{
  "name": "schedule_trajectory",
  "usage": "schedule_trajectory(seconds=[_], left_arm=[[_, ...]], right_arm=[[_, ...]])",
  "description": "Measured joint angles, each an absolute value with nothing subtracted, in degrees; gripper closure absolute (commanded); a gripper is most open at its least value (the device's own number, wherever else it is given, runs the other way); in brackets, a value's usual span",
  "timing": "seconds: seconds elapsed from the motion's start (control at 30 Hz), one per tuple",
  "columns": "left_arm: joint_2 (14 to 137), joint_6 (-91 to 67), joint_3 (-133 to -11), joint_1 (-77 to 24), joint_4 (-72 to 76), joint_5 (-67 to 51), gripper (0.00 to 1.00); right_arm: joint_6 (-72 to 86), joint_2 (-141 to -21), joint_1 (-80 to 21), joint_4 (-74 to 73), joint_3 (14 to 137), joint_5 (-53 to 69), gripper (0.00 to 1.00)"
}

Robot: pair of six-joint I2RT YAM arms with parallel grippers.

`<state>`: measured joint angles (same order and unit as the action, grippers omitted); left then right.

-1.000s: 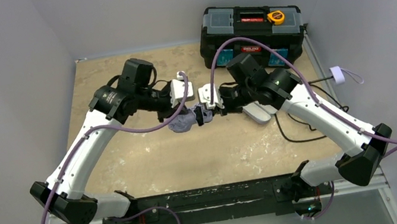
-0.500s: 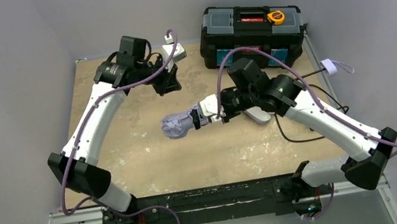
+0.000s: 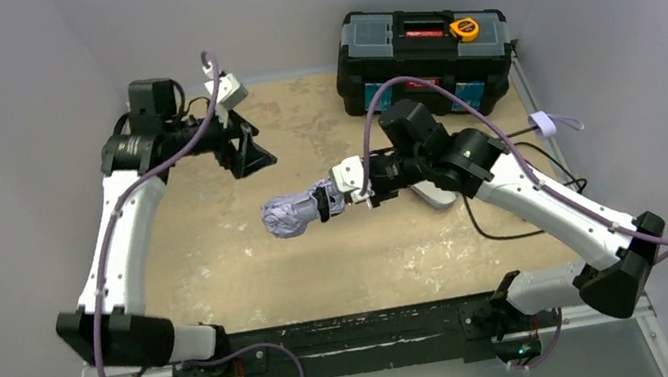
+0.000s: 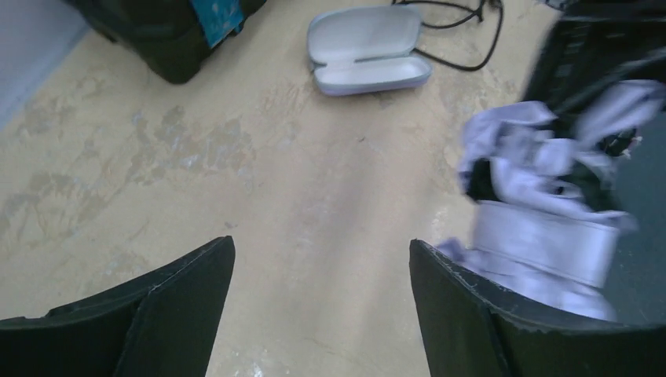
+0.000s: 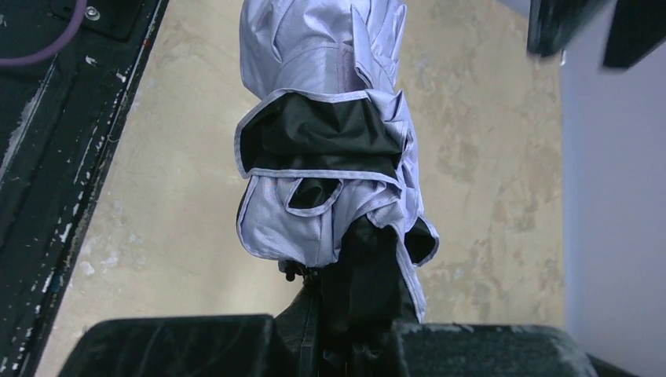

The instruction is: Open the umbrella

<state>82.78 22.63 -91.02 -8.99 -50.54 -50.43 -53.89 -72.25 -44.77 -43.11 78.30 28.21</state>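
Note:
The umbrella is a folded bundle of pale lavender fabric with black folds, held level above the middle of the table. My right gripper is shut on its near end. In the right wrist view the black fabric of the umbrella runs down between the jaws of that gripper, so the shaft and handle are hidden. My left gripper hangs open and empty to the back left, apart from the umbrella. Only bare table shows between the spread jaws of the left gripper, with the umbrella to the right.
A black toolbox with a yellow tape measure on its lid stands at the back right. An open lavender clamshell case lies under the right arm, beside a black cable. Grey walls close in on both sides.
My left gripper has left the umbrella, swung away to the back left and opened. The right gripper has carried the umbrella a little to the left.

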Motion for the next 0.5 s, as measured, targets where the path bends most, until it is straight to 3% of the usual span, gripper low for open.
schedule_trajectory(seconds=[0.17, 0.3, 0.5], left_arm=[[70.52, 32.12, -90.56, -10.61, -53.36, -56.9, 0.08], [67.94, 40.14, -91.74, -13.06, -59.24, -58.92, 0.08], [69.38, 44.05, -87.37, -22.92, -61.43, -53.1, 0.36]], right_arm=[[-48.97, -75.81, -42.92, -44.8, 78.94, 28.56, 1.0], [-46.19, -76.99, -41.95, -45.63, 79.75, 29.54, 1.0], [-44.12, -76.99, -41.93, -45.95, 80.44, 30.06, 1.0]])
